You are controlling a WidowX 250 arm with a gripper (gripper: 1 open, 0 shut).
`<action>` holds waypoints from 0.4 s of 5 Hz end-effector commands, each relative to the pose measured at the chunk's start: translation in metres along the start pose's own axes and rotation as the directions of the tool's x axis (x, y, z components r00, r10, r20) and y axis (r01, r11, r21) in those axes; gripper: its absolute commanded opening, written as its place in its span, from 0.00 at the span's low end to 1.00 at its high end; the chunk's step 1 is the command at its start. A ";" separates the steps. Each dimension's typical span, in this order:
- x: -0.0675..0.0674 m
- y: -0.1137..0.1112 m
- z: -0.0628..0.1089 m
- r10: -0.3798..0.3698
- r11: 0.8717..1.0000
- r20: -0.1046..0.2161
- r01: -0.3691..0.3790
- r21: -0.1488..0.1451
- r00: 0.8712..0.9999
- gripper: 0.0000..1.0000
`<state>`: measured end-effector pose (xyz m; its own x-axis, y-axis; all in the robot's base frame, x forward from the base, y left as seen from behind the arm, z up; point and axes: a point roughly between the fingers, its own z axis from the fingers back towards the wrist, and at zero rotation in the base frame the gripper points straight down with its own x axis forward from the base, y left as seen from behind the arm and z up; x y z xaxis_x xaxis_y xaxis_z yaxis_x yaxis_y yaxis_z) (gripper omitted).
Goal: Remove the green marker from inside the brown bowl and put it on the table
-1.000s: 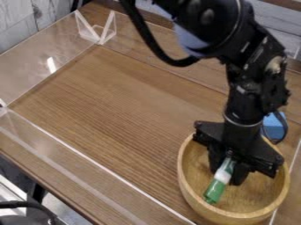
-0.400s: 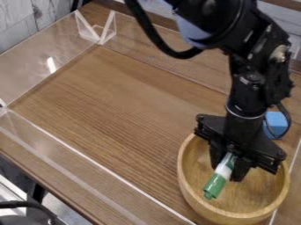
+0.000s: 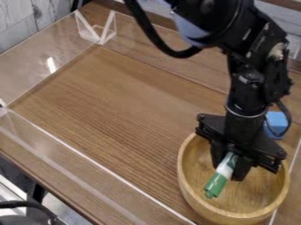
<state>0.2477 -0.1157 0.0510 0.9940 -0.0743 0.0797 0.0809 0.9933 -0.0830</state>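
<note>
The claw (image 3: 231, 163) is closing on the green marker (image 3: 220, 179), which is slanting below it inside the brown bowl (image 3: 186, 185); gripping appears in hand, the next move calling for lifting clear of the rim toward the worktop (image 3: 118, 114).

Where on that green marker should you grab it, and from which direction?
Probably by its white barrel, coming from above: the green marker is slim and lies slanted in the brown bowl, whose raised rim gets in the way from the side. Fingers closing across its thin width should suit best. The hand is already down at its upper end.
</note>
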 end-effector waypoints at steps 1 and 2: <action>0.012 -0.002 0.017 -0.002 0.999 0.076 0.004 -0.033 0.997 0.00; 0.013 -0.001 0.015 0.002 0.999 0.086 0.002 -0.045 0.996 0.00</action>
<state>0.2536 -0.1150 0.0524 0.9908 -0.0721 0.1147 0.0849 0.9902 -0.1111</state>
